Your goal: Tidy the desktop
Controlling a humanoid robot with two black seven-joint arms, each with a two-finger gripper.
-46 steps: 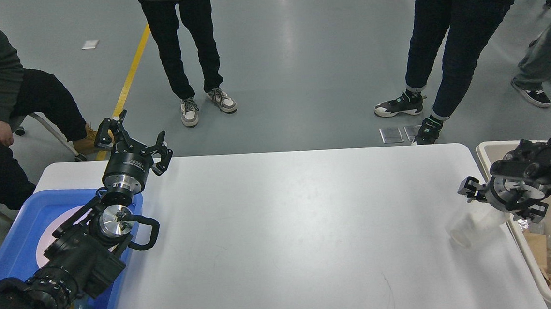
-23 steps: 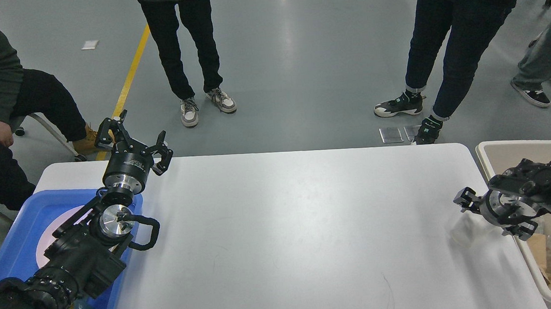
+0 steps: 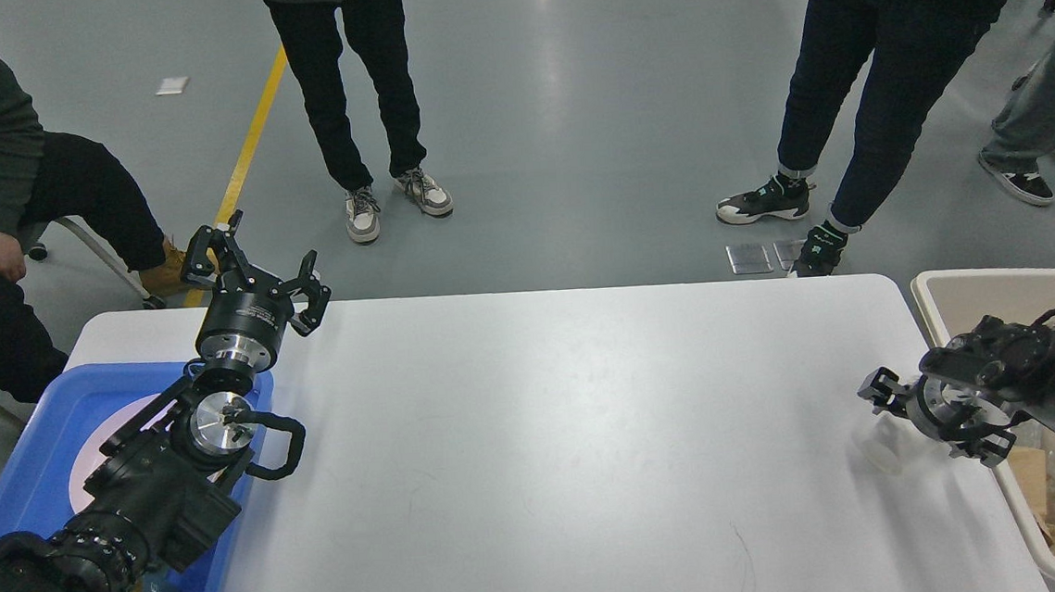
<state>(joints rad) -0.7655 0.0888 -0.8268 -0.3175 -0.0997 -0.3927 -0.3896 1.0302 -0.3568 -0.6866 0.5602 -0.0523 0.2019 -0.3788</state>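
Note:
The desktop (image 3: 546, 425) is a wide white tabletop with rounded corners. A clear plastic cup (image 3: 879, 443) stands upright near the right edge. My right gripper (image 3: 928, 421) is low over the cup. Its fingers (image 3: 876, 387) are spread to either side of the cup, so it is open, and the cup's mouth end is hidden behind it. My left gripper (image 3: 258, 264) is held up open at the table's far left corner with nothing between its fingers.
A blue tray (image 3: 45, 432) with a pale plate lies under my left arm. A beige bin (image 3: 954, 289) holding crumpled waste stands off the right edge. Three people stand beyond the far edge, and one sits at the left.
My right gripper has dropped lower and shifted left, closer around the cup. The cup has hardly moved. The left arm has stayed still.

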